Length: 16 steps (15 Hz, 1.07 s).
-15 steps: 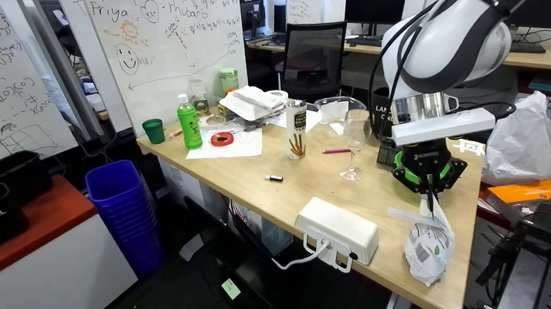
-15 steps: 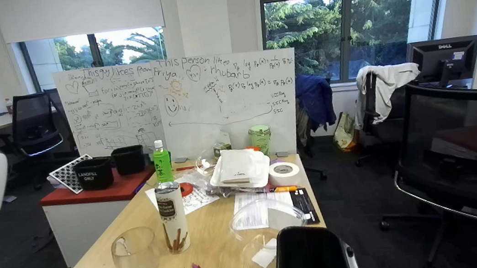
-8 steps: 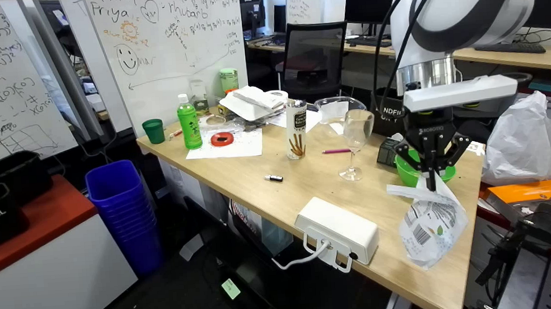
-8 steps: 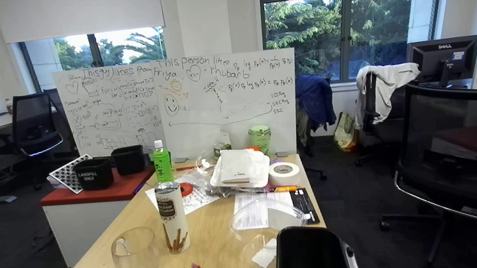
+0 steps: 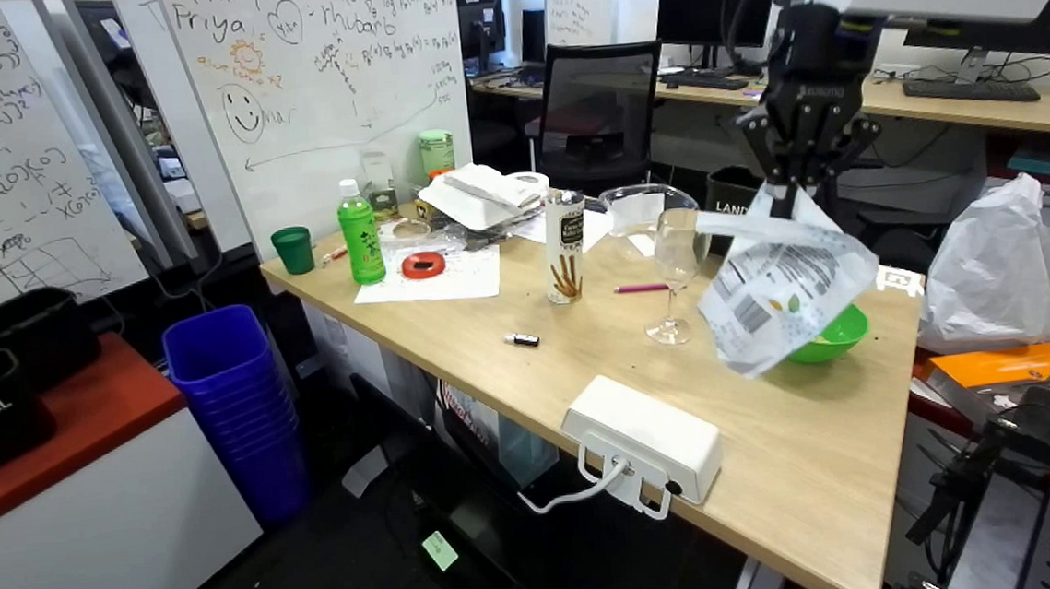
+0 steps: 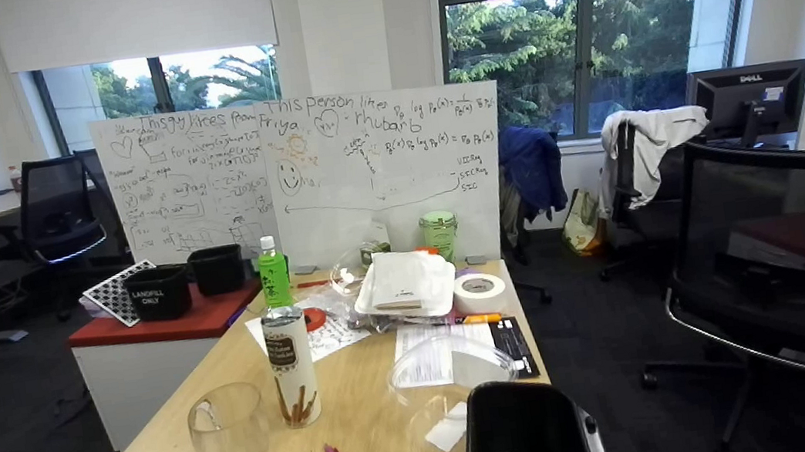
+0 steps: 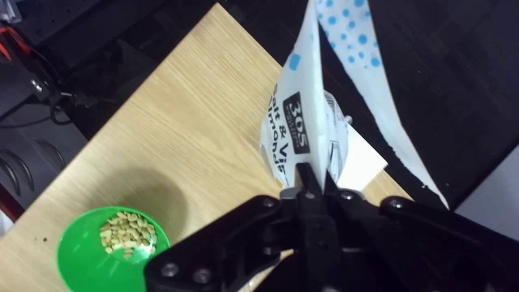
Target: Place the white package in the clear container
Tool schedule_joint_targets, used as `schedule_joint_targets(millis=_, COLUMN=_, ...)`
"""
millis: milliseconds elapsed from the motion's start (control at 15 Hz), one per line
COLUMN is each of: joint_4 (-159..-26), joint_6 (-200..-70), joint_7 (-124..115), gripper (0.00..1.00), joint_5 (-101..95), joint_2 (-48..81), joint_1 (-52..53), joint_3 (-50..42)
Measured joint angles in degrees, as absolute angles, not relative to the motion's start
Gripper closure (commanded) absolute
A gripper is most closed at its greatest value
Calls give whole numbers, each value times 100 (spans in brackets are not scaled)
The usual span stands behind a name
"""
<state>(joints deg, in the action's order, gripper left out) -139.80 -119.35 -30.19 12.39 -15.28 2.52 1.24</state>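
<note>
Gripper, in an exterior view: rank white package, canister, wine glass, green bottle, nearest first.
From the gripper, in an exterior view:
1. White package: in its grip.
2. Wine glass: image-left, standing upright.
3. Canister: further image-left.
4. Green bottle: leftmost of these four.

Bright daylight in the windows (image 6: 594,29)

White package (image 5: 788,287): wrinkled plastic bag bearing a barcode, a green leaf mark and, in the wrist view, a dark "365" label and blue dots. It hangs tilted above the worktop (image 5: 796,470), pinched near its upper end by the hand (image 7: 317,172), its loose strip projecting sideways. Clear container (image 6: 430,409): transparent, colourless, round-rimmed tub, upright on the worktop in both exterior views.
</note>
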Motion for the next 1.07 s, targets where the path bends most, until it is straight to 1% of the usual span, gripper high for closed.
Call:
schedule_joint_targets(millis=200, joint_4=-13651, joint_6=-11955, joint_7=-2818, gripper=99, joint_5=1396, joint_2=-1686, joint_1=193, joint_3=62)
schedule_joint_targets(millis=467, joint_4=-13352, joint_6=-12005, joint_7=-2494, gripper=98, joint_5=1598, joint_2=-1549, joint_1=-15, joint_3=-184)
schedule_joint_targets(millis=1067, joint_4=-13300, joint_6=-12005, joint_7=-2432, gripper=98, joint_5=1644, joint_2=-1470, joint_1=-19, joint_3=-192)
